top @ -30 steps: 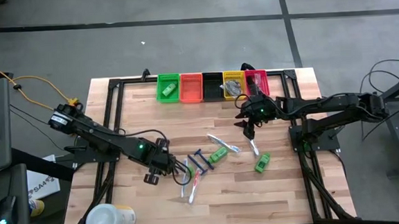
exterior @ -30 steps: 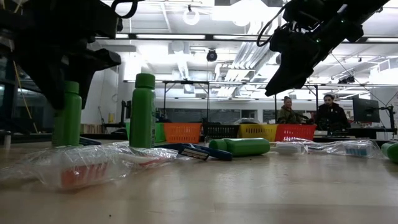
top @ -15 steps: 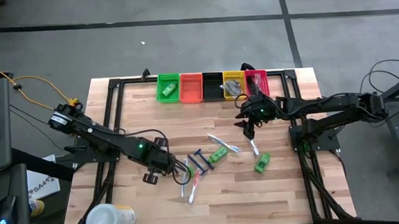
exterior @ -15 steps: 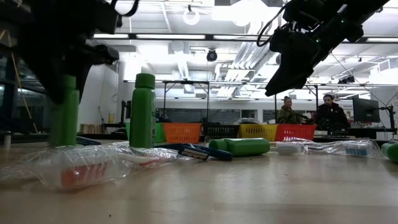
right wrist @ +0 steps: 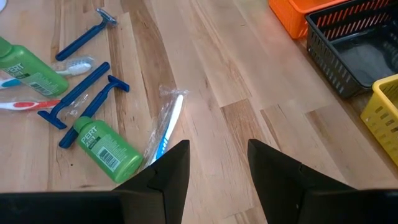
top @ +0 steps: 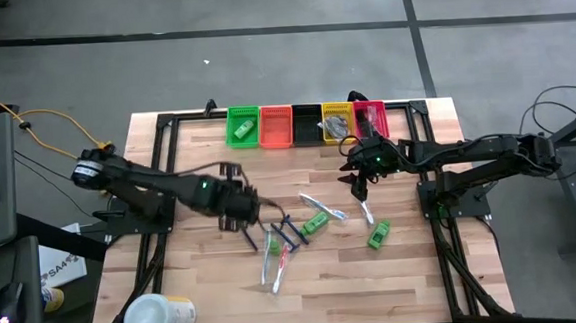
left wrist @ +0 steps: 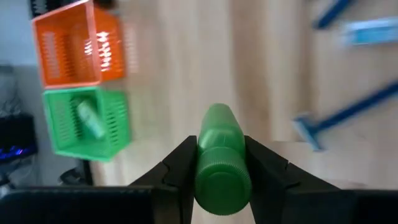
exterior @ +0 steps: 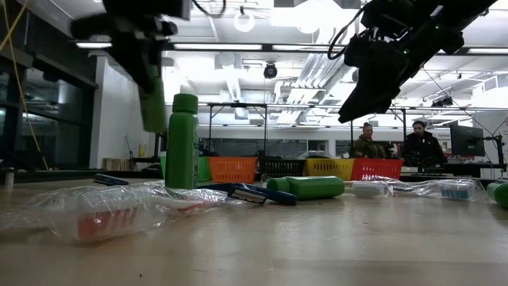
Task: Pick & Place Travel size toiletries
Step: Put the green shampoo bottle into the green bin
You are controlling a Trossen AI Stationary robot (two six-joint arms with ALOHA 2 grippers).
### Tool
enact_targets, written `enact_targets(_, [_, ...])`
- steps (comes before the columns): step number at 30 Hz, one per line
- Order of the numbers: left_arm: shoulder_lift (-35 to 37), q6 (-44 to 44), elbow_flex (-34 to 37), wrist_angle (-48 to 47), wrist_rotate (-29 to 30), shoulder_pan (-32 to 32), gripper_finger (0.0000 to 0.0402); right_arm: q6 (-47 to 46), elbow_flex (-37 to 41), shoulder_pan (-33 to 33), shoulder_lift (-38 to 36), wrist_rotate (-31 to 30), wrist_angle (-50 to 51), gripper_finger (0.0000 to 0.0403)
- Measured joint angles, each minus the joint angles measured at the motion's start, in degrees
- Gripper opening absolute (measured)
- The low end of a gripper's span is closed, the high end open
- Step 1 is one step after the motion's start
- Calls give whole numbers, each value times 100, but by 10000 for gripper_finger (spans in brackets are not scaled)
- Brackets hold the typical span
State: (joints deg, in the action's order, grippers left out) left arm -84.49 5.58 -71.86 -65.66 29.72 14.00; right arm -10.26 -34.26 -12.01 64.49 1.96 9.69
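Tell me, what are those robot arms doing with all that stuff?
They are sorting little bathroom things into baskets. The left gripper holds a green bottle, lifted off the table. The green basket already has one bottle in it. The right gripper hangs open and empty above the table. More bottles, razors and toothbrushes lie waiting.

A: Where is the left gripper (top: 239, 207)?

B: Above mid-table, left of the loose pile, clamped on a small green plastic bottle (left wrist: 219, 155).

A: The row of plastic mesh bins (top: 306, 123)?

B: Along the far edge. A second bottle (top: 243, 131) lies in the leftmost.

A: Right gripper (top: 358, 185)?

B: Fingers parted, right of the pile, before the bins.
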Motion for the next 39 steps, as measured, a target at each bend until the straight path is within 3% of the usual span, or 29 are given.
enact_targets(11, [0,-1205,-2,357,383,-2209,102,0,0,0,0,-2,0,155])
enact_targets(17, [0,-1713,-2,1610,-264,-3472,102,0,0,1,0,-8,0,155])
enact_targets(21, [0,-1333,-2,2272,-834,-4248,102,4,0,0,0,-9,0,155])
enact_targets(26, [-219,-777,0,2709,-1063,-4907,102,95,0,1,0,-29,0,155])
enact_targets(35, [-892,182,5,2886,-1113,-5418,102,143,0,0,0,-52,-2,155])
enact_targets(39, [-1145,222,5,3233,-1072,-5594,102,149,0,0,0,-55,-2,155])
